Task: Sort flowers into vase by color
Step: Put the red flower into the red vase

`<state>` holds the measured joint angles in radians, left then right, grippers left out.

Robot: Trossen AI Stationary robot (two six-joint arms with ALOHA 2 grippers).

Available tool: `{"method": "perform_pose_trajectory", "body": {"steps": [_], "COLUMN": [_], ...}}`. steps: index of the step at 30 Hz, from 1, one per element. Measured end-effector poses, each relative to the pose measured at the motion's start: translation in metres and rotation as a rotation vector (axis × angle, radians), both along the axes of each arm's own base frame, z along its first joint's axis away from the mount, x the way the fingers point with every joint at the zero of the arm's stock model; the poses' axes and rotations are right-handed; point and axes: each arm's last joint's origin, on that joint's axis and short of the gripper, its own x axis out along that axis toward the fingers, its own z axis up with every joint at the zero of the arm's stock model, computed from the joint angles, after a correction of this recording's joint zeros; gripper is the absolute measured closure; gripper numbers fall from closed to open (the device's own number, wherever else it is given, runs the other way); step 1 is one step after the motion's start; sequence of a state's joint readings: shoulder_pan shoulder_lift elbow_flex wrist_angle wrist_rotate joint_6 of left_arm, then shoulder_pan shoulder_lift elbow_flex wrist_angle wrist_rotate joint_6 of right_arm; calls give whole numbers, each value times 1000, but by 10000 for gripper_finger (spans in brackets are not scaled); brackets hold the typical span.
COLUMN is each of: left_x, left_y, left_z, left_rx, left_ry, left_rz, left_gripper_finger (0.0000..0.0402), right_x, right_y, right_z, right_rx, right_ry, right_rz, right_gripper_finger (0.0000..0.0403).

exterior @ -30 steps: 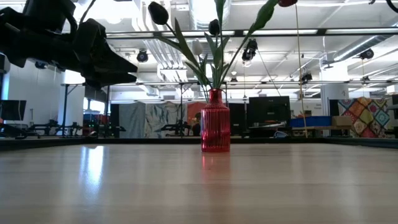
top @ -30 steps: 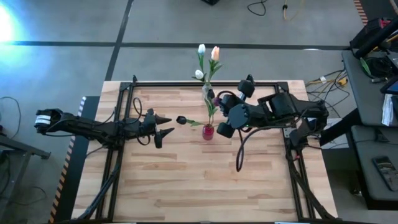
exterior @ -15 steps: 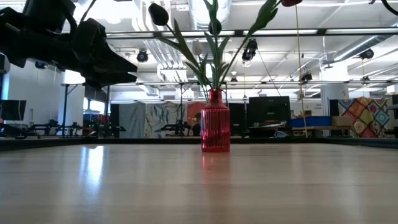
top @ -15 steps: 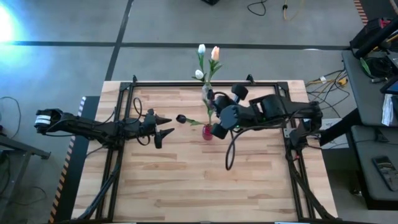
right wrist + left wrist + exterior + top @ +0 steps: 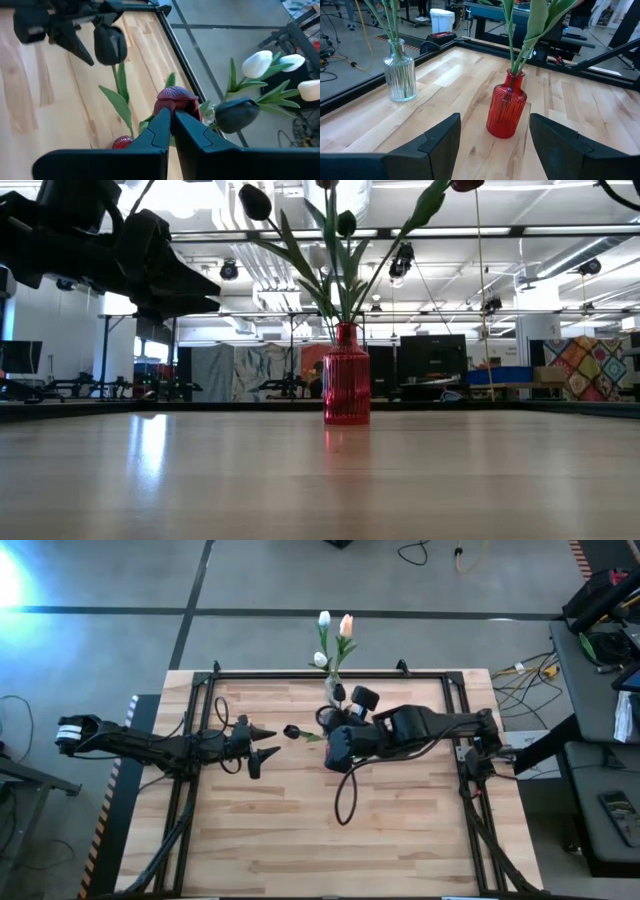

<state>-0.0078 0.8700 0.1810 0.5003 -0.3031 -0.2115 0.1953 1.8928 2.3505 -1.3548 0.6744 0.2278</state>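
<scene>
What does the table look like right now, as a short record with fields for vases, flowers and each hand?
red vase: mid-table, holding dark tulips
clear vase: at the table's far edge, holding white and peach tulips
right hand: above the red vase, shut on a maroon tulip
left hand: open, apart from the red vase, holding nothing

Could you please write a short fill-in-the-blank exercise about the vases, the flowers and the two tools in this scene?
1. The dark tulips stand in the ____ vase.
2. The white tulips stand in the ____ glass vase near the table's far edge.
3. The right tool is shut on the stem of a ____ tulip above the red vase.
4. The left tool waits with its fingers ____, holding nothing.

Missing words: red; clear; maroon; open
</scene>
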Motion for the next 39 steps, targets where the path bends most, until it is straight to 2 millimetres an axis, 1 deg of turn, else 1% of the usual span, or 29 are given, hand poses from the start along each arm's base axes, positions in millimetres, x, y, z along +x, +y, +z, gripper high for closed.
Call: {"method": "perform_pose_trajectory", "body": {"steps": [4, 8, 11, 16, 22, 27, 31, 35, 39], "left_x": [0, 0, 0, 0, 0, 0, 0, 0, 0], "left_y": [0, 0, 0, 0, 0, 0, 0, 0, 0], "left_z": [0, 0, 0, 0, 0, 0, -1, -1, -2], "left_rx": [0, 0, 0, 0, 0, 0, 0, 0, 8], "left_ry": [1, 1, 2, 3, 4, 5, 6, 9, 18], "left_rz": [0, 0, 0, 0, 0, 0, 0, 0, -2], "left_gripper_finger": [180, 180, 180, 180, 180, 180, 180, 180, 180], "right_x": [9, 15, 15, 7, -8, -19, -33, -49, -58], "right_y": [1, 0, 0, -1, -4, -6, -5, 1, 13], "right_z": [-11, -18, -18, -8, 10, 22, 35, 48, 53], "right_rx": [-19, -25, -26, -20, -11, -10, -48, -106, -133], "right_ry": [40, 58, 58, 29, -22, -51, -80, -121, -143], "right_rz": [8, 4, 4, 3, 2, 7, 12, -8, 5], "right_gripper_finger": [364, 320, 282, 230, 198, 191, 199, 225, 270]}}
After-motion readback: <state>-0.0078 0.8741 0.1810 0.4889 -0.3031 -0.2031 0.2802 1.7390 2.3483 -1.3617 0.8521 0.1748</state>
